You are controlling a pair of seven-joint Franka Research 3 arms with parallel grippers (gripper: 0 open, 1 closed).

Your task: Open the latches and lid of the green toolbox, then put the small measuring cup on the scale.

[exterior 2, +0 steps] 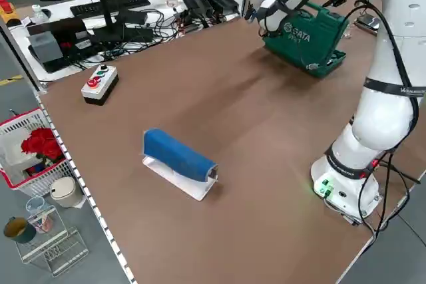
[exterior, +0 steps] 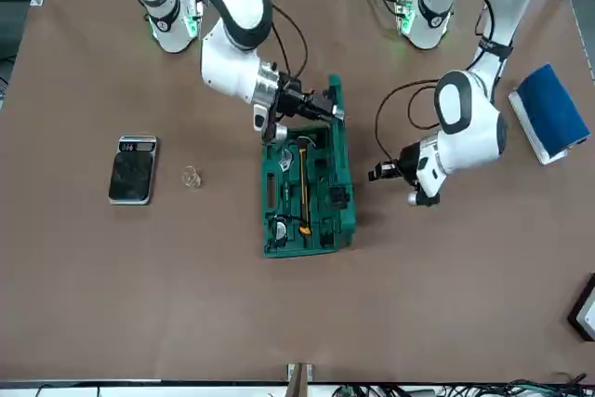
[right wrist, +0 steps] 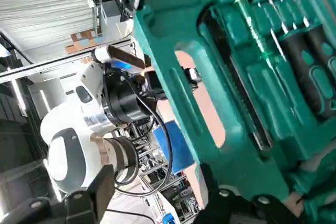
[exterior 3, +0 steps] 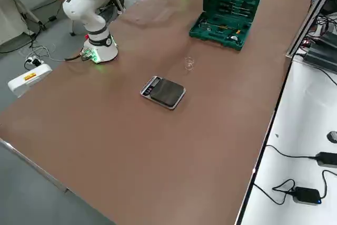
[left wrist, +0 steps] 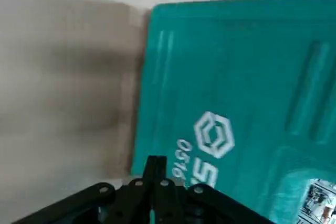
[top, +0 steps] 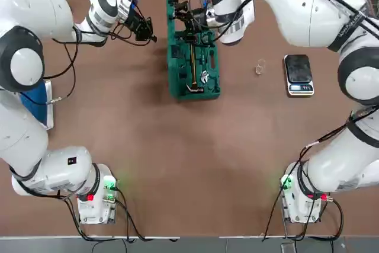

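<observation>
Brown tabletop (top: pixel 177 158) carries green toolbox (top: pixel 194 69) near far edge, base flat, tools exposed. Lid (exterior: pixel 335 99) raised steeply. Right gripper (exterior: pixel 321 111) at lid's free edge, fingers parted around it. Left gripper (top: pixel 149 35) beside lid's outer face, fingers pressed together, empty. Small measuring cup (top: pixel 260 67) stands between toolbox and scale (top: pixel 298 74), apart from both. Blue-topped block (exterior 2: pixel 178 159) lies near tabletop's left edge.
</observation>
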